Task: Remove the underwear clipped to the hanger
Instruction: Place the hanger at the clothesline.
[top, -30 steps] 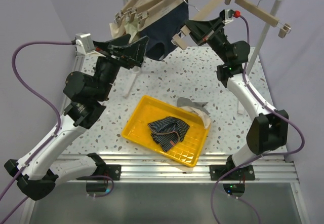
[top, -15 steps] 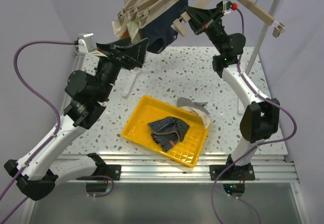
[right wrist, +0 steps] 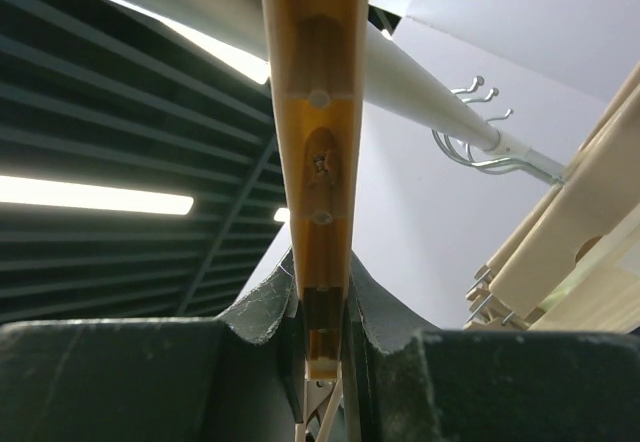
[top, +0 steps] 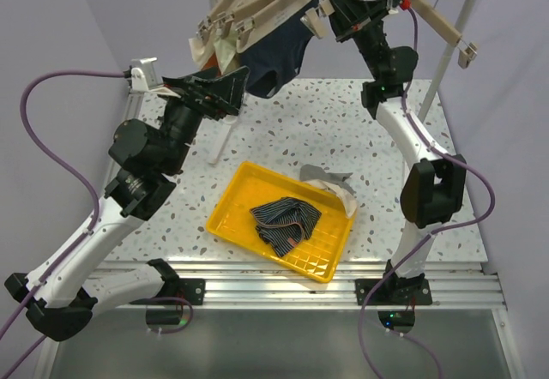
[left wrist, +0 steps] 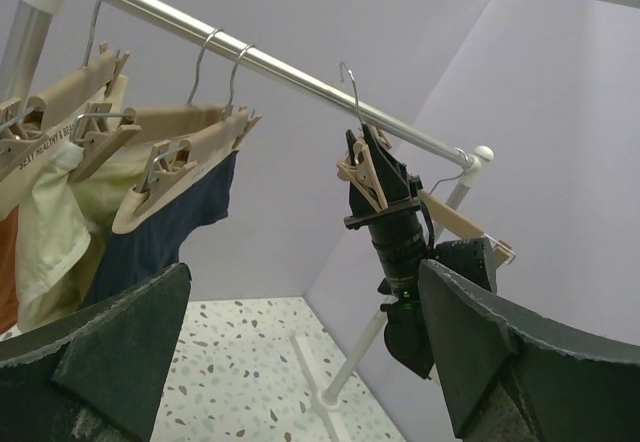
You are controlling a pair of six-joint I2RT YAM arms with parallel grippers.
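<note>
Near the bottom centre of the overhead view, a yellow tray [top: 322, 263] already holds striped briefs [top: 286, 221], with a pale pair [top: 333, 185] draped over its far rim. Further back, the left gripper [top: 225, 90] gapes wide, holding nothing. At the top, the right gripper [top: 330, 12] is clenched on a wooden hanger [right wrist: 315, 152]. The navy underwear [top: 273, 57] hangs clipped at upper centre; it looks light and limp, so I'd pinch it just below a clip.
</note>
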